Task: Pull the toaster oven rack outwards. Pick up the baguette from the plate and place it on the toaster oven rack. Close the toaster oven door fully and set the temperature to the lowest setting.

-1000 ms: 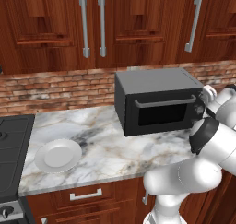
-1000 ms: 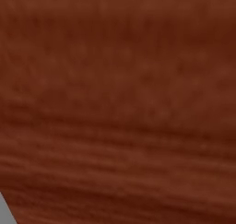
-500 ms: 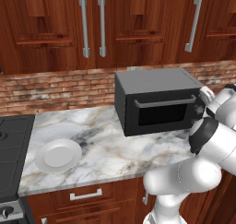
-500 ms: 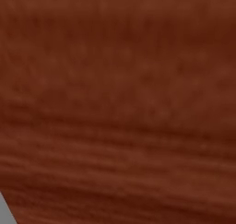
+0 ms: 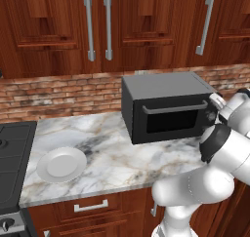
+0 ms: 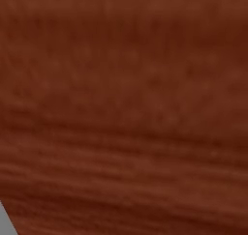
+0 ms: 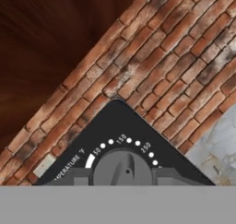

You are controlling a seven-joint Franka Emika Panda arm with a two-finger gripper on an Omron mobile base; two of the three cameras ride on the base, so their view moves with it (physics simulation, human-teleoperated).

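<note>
The toaster oven (image 5: 168, 107) sits at the back right of the marble counter (image 5: 112, 163), hard up against the brick wall (image 5: 58, 92), and its door (image 5: 171, 118) stands shut, the silver bar handle (image 5: 175, 108) running across the top of the dark window. Over at the counter's front left corner, well apart from the oven, the white plate (image 5: 62, 164) lies bare, just beside the black stovetop (image 5: 12, 158) that borders the counter's left edge. Wooden cabinets (image 5: 122, 26) with long metal pulls hang above the wall.

The white arm (image 5: 215, 167) curls up from the lower right and reaches in at the oven's right end, where the column of knobs sits; the hand (image 5: 218, 102) is pressed close against that end of the front panel.

From the hand camera, we're right on top of the temperature knob (image 7: 123, 168): a round grey dial with a raised ridge across it, ringed by white dots and printed figures, the word for temperature curving along its left. The gripper (image 7: 123, 176) is on it, one grey finger (image 7: 76, 178) on each side of the dial, pinched in against the knob. Behind the dark corner of the oven panel, the bricks run slantwise, with a patch of marble at the right edge.

The right base camera looks straight into a blurred reddish-brown wooden surface (image 6: 124, 108).
</note>
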